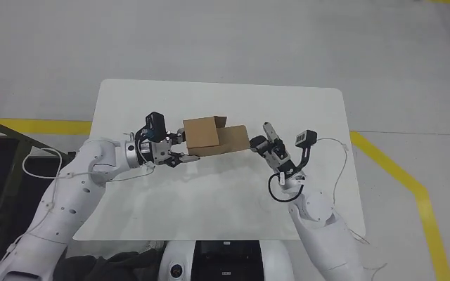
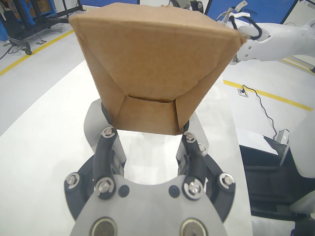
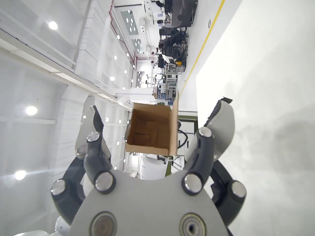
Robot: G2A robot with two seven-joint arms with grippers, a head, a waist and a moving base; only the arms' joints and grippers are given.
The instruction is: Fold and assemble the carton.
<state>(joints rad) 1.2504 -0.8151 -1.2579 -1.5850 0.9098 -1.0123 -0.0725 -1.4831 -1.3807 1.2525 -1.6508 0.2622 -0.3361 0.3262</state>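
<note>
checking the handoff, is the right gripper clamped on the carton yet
No, in the right wrist view the right gripper stands open and the carton sits out ahead of it, with neither finger on it.

carton [image 1: 209, 133] | brown cardboard | box-shaped, one end open | sideways, aloft
</note>
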